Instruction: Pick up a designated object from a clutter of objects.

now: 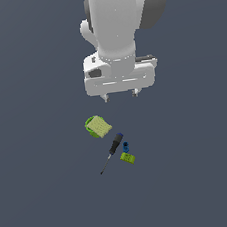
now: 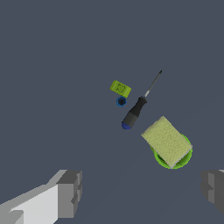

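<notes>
Hovering above the clutter, my gripper point(image 1: 119, 95) hangs with its jaws spread wide and nothing between them; the wrist view shows two blocky grey fingers point(image 2: 69, 192) well apart.

Item 1, nearest the gripper: green round cup point(image 1: 93, 126), glossy rim, topped by a pale yellow-green square pad point(image 2: 166, 141) with a rough, woven-looking face.

Item 2, the designated object: screwdriver point(image 1: 114, 147), lying flat on the dark tabletop point(image 1: 45, 194) just beyond the cup. Black tapered handle, blue end cap, long thin dark metal shaft pointing away from the gripper.

Item 3: small blue peg point(image 1: 125, 146), round, just beside the handle.

Item 4: lime-green block point(image 1: 127, 157), flat, rectangular, just beyond the peg.

Risks, as I judge them: the handle is slim and rounded, so an off-centre closure could roll it or squirt it out. The peg sits so near the handle that a finger coming down on that side may knock it or pinch it too. Gripping the thin shaft instead would likely slip or tilt.
</notes>
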You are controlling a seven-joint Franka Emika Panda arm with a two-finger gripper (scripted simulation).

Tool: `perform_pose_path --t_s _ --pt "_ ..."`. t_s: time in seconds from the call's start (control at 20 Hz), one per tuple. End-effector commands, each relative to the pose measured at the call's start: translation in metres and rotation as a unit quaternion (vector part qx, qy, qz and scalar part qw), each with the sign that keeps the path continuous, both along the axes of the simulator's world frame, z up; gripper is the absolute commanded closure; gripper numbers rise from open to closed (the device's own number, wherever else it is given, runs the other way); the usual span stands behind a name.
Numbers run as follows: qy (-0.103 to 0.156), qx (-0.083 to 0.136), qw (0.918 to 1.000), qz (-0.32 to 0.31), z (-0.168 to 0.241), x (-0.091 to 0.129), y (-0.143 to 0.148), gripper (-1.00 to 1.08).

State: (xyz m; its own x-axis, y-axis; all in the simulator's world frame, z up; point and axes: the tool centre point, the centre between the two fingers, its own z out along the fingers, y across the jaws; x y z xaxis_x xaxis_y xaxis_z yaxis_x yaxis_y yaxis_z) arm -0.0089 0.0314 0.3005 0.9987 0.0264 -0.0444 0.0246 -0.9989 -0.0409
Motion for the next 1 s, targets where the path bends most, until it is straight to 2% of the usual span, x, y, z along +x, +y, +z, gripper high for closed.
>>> perform_pose_path --t_s 0.0,0.5,0.95 --pt "0.000 0.000 1.0000 0.000 0.000 0.000 0.000 -0.92" --pt "0.005 -0.006 0.9994 0.034 0.004 0.001 0.016 -0.92" --pt "0.004 -0.005 1.0000 0.007 -0.013 0.011 0.010 -0.92"
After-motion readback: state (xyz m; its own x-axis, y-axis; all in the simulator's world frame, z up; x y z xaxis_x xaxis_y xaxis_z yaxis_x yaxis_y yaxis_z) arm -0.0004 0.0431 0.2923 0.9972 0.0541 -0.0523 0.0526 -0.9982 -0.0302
